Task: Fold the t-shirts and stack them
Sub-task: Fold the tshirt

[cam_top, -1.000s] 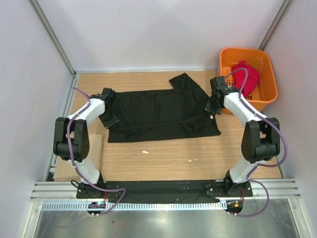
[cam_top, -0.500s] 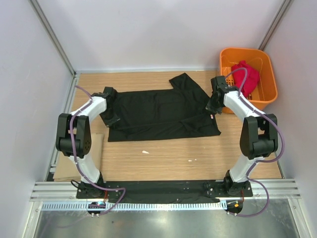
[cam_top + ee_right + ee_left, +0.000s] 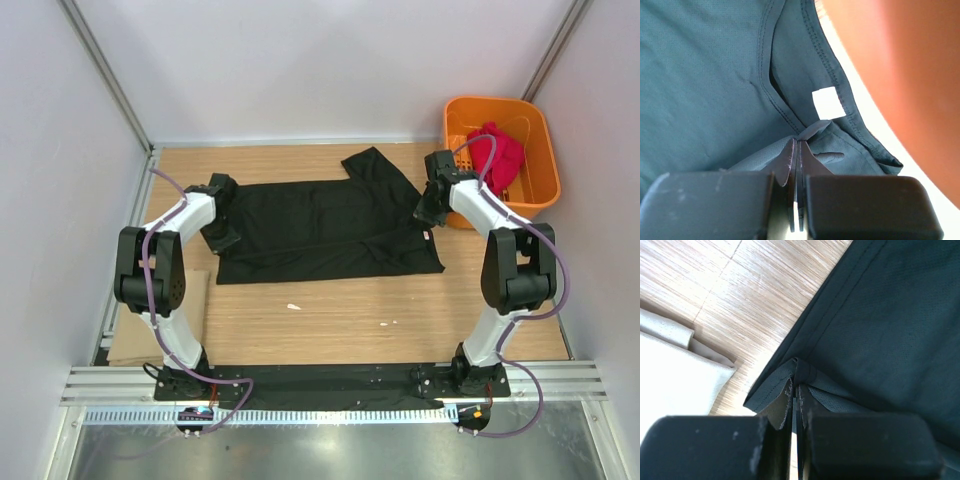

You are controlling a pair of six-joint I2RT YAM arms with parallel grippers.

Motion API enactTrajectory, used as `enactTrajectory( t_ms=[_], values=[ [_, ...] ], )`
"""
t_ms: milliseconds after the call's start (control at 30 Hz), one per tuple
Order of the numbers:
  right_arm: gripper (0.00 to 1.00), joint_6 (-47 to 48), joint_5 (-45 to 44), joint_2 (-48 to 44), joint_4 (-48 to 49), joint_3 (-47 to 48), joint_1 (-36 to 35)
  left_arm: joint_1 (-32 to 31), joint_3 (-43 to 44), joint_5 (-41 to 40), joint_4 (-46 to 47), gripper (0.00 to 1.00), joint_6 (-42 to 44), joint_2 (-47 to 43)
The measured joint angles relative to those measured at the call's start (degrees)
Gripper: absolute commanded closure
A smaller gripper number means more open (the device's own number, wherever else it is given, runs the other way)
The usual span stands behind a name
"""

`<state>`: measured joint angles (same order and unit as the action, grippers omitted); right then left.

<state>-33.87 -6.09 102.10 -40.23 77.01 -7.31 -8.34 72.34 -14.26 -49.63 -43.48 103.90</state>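
Note:
A large black t-shirt (image 3: pixel 325 228) lies spread across the wooden table, one sleeve sticking out toward the back. My left gripper (image 3: pixel 222 210) is shut on the black t-shirt (image 3: pixel 880 325) at its left hem, cloth bunched between the fingertips (image 3: pixel 789 390). At the shirt's right end my right gripper (image 3: pixel 430 205) is shut on the black t-shirt (image 3: pixel 705 75) near the collar, just below a white label (image 3: pixel 828 102). A red t-shirt (image 3: pixel 497 152) lies crumpled in the orange basket (image 3: pixel 535 130).
The orange basket stands at the back right, close beside my right arm. A folded beige t-shirt lies at the table's left front edge. Two small white scraps (image 3: pixel 293 306) sit on the wood in front of the shirt. Walls enclose the table on three sides.
Both grippers have shifted slightly toward the back with the shirt's ends still pinched. The shirt's lie has barely changed.

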Motion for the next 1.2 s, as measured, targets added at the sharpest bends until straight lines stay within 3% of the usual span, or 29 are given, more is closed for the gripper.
enactTrajectory(
  t_ms=[367, 400, 433, 467, 500, 567, 600, 700, 767, 867, 1033, 1100, 1200],
  values=[
    [0.98, 0.3, 0.8, 1.7, 1.0, 1.6, 0.0, 0.0, 1.4, -1.1, -0.7, 0.95, -1.1, 0.5],
    [0.94, 0.4, 0.7, 2.1, 1.3, 1.9, 0.0, 0.0, 1.8, -1.2, -0.8, 0.91, -1.1, 0.7],
    [0.91, 0.4, 0.7, 2.6, 1.6, 2.3, 0.0, 0.0, 2.4, -1.3, -1.0, 0.79, -1.2, 0.9],
    [0.89, 0.5, 0.7, 2.8, 1.8, 2.6, 0.0, 0.0, 2.9, -1.4, -1.0, 0.73, -1.0, 1.1],
    [0.84, 0.6, 0.7, 3.2, 2.2, 2.9, 0.0, 0.0, 3.5, -1.7, -1.0, 0.58, -1.1, 1.3],
    [0.77, 1.1, 0.5, 4.4, 1.9, 4.6, 0.0, 0.0, 4.1, -2.4, -1.4, 0.45, -1.1, 1.4],
    [0.67, 1.6, 0.3, 5.4, 1.2, 6.2, 0.0, 0.0, 4.5, -2.8, -1.7, 0.35, -1.3, 1.3],
    [0.55, 3.6, -0.9, 7.8, -1.4, 11.6, -0.4, 0.1, 4.7, -3.8, -2.1, 0.25, -1.1, 0.2],
    [0.51, 5.1, -2.7, 8.0, -3.6, 14.9, -1.2, 0.2, 4.7, -4.3, -3.1, 0.26, -1.0, -2.6],
    [0.49, 6.7, -4.7, 5.6, -5.2, 16.1, -2.7, 0.2, 3.6, -3.7, -3.1, 0.41, -0.9, -9.3],
    [0.49, 7.2, -4.2, -4.1, -4.8, 7.1, -8.2, 0.1, -5.0, 4.5, 1.7, 0.60, -1.2, -22.9],
    [0.52, 7.1, -2.7, -7.6, -4.1, 1.2, -9.9, 0.0, -7.7, 8.5, 3.7, 0.69, -1.2, -23.1],
    [0.58, 7.0, -2.1, -9.5, -3.0, -6.1, -9.9, -0.5, -9.8, 13.6, 7.0, 0.72, -1.0, -16.9]
  ],
)
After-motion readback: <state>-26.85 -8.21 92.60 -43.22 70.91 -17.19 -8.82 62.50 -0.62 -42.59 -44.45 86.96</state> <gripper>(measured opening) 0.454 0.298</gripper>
